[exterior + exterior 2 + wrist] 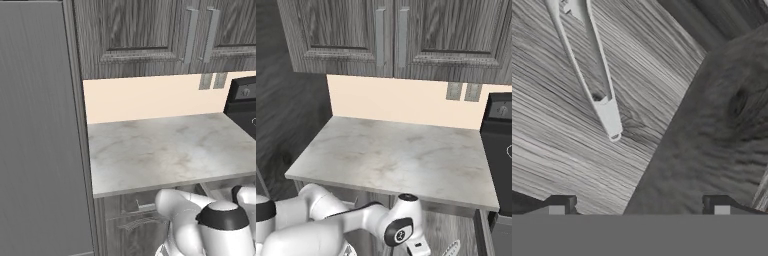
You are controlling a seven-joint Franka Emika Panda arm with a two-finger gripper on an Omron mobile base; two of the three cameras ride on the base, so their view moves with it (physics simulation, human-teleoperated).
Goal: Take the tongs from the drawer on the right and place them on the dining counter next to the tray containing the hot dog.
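While the drawer (572, 150) is lying open below the hand, the tongs (594, 75) are resting flat on its wood-grain floor toward eleven o'clock. Likely light, stiff and slippery, they are best pinched across both arms near the joined end. The tool (639, 207) is hanging wide open, empty.

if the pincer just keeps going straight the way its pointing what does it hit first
Probably the drawer's wood-grain floor, near its side wall. The open pincer aims past the joined end of the tongs, which lie off-centre; depth is unclear.
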